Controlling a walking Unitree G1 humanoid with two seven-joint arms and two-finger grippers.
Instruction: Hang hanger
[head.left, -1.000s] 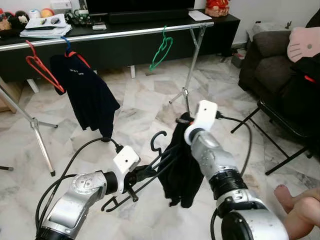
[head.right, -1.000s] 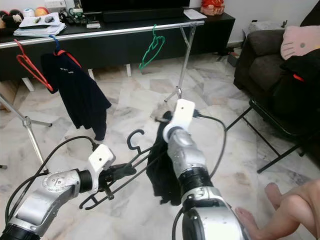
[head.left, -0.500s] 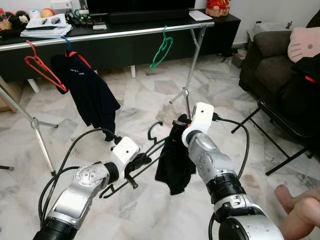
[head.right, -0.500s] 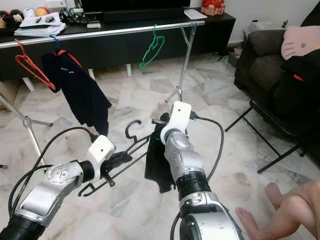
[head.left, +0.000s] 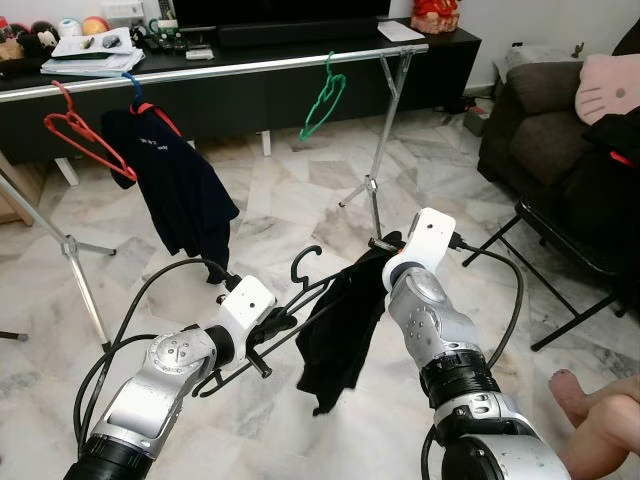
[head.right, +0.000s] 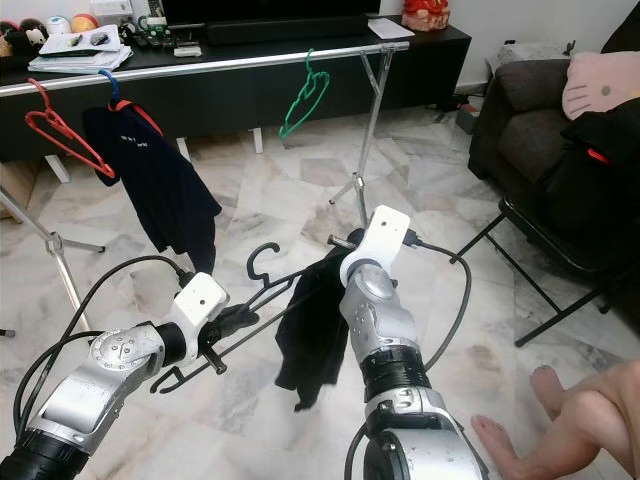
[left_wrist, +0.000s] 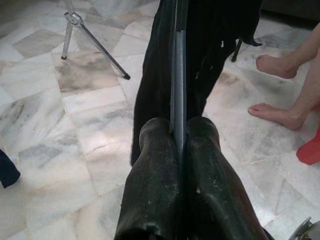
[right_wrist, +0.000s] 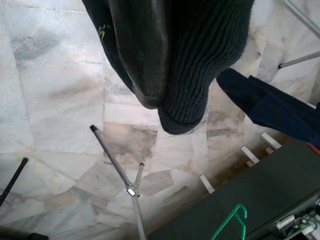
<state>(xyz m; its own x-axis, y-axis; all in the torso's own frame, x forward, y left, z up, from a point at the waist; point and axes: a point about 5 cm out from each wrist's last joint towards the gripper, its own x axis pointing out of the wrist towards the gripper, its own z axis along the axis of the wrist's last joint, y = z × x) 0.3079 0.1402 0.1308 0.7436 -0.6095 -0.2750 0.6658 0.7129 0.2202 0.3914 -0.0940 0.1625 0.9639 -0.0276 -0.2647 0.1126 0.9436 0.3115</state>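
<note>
Since a second ago your right tool (head.left: 385, 243) swung outward with the garment (head.left: 335, 325) pinched in it, spreading it along the hanger (head.left: 300, 300) clamped in your left tool (head.left: 272, 322), well short of the rail (head.left: 230, 66).

black finger (right_wrist: 137, 45) wrapped in dark knit garment (right_wrist: 207, 55) above marble floor (right_wrist: 50, 100).
</note>
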